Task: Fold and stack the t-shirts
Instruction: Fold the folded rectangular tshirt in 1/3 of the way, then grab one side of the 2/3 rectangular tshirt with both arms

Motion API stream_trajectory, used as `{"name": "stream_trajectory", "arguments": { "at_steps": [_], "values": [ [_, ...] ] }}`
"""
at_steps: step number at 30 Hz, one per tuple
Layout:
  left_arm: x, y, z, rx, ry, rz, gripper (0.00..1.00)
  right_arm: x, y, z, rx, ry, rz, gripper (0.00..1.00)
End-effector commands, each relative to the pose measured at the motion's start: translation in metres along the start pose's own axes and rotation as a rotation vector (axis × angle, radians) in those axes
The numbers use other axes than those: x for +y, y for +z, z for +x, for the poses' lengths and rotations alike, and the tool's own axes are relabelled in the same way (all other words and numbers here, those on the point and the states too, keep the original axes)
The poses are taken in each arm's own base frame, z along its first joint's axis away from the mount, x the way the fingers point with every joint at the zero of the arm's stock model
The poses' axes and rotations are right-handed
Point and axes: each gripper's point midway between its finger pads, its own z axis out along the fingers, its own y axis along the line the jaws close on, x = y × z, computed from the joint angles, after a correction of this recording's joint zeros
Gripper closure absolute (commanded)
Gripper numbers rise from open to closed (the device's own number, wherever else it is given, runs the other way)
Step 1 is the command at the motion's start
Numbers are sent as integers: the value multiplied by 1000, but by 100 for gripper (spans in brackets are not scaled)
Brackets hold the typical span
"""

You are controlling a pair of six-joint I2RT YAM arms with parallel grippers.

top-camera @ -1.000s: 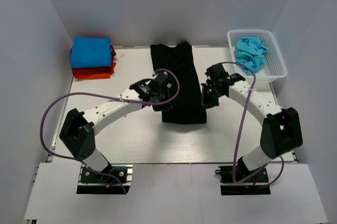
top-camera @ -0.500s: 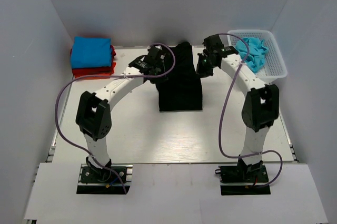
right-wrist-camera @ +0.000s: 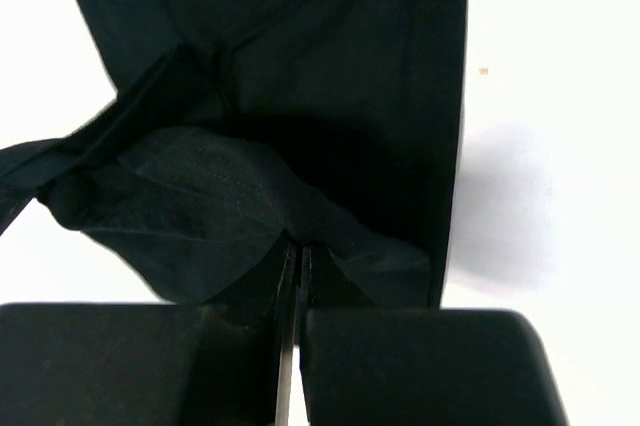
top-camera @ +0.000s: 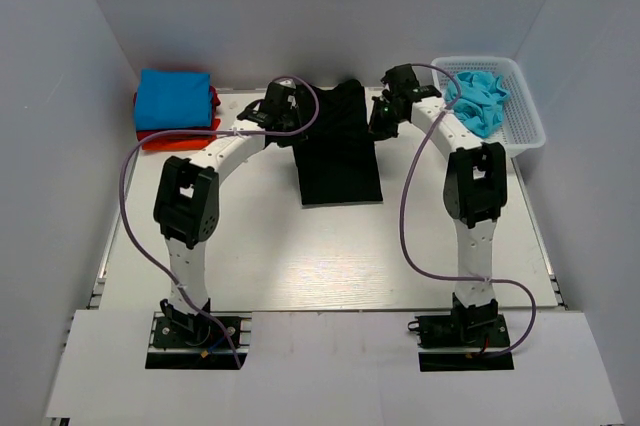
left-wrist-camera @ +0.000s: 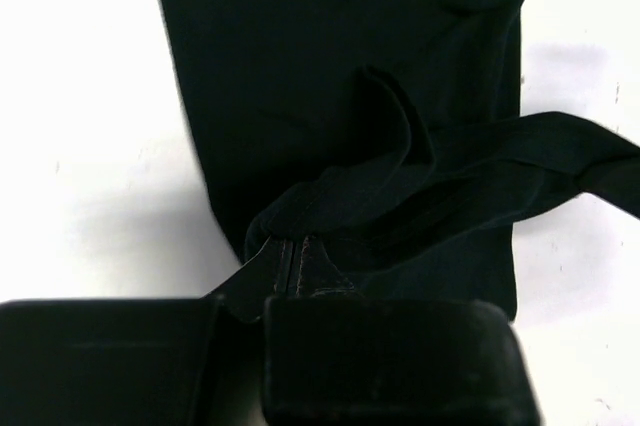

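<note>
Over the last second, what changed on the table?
The left claw and right claw, each shut on the soft black cloth t-shirt, swept its near hem toward the far end, folding it shorter. The blue-over-red folded shirt stack and the turquoise shirt in the white lattice basket stayed put.

Bright, even light from overhead on the white worktop (top-camera: 300, 266), shadows under the arms (top-camera: 230, 151) faint and soft. Wrist views: worktop blown out near pure white, black shirt (left-wrist-camera: 340, 76) swallowing its own folds, right claw (right-wrist-camera: 291, 256) up close, soft and blurred along the bottom edge.
</note>
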Motion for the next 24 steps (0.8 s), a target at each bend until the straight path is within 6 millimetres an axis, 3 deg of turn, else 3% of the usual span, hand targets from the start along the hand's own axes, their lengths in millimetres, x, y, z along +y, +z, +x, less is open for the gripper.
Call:
{"name": "stream_trajectory", "arguments": {
  "at_steps": [1, 5, 6, 7, 8, 9, 10, 11, 14, 15, 16, 17, 18, 19, 20, 21, 22, 23, 24],
  "values": [
    [-17, -1, -33, -103, 21, 108, 100, 6, 6, -35, -110, -27, -49, 100],
    [-6, 15, -36, -119, 9, 102, 100, 6, 22, -45, -135, -33, -78, 100],
    [-6, 17, -38, -132, 9, 109, 93, 4, 25, -48, -145, -40, -77, 96],
    [-1, 21, -39, -135, 3, 102, 63, 6, 26, -56, -175, -48, -82, 88],
    [1, 21, -40, -140, 2, 93, 34, 2, 27, -64, -199, -45, -66, 76],
    [-2, 16, -56, -171, -2, 102, 7, -2, 36, -64, -195, -38, -61, 58],
    [-2, 14, -55, -157, -3, 94, 0, 7, 27, -80, -235, -57, -85, 10],
    [-2, 7, -68, -176, -9, 95, 0, 8, 25, -83, -235, -58, -91, 10],
    [-1, -5, -66, -145, -11, 78, 0, 20, 10, -79, -243, -115, -109, 10],
    [-1, -8, -59, -120, -10, 86, 0, 7, 16, -52, -185, -111, -81, 10],
    [-1, -11, -53, -99, -10, 88, 0, 10, 1, -50, -200, -115, -86, 10],
    [-3, -17, -32, -44, -4, 106, 0, 7, -2, -42, -190, -109, -84, 10],
    [-5, -19, -21, -21, 2, 117, 0, -18, 14, -2, -101, -72, -49, 10],
    [-12, -25, -3, 30, 9, 151, 0, -10, -11, -3, -138, -83, -57, 10],
    [-3, -23, 26, 103, -8, 150, 0, -15, -12, 7, -128, -79, -49, 10],
    [-10, -34, 36, 122, -1, 189, 0, -36, -10, 45, -64, -59, -1, 10],
    [-11, -39, 50, 157, -34, 213, 0, -34, -20, 49, -81, -60, -6, 10],
    [-1, -38, 80, 205, -41, 194, 0, -37, -22, 59, -68, -48, -7, 10],
    [3, -42, 88, 211, -51, 190, 0, -50, -21, 89, -17, -23, 19, 10]
  ]
}}
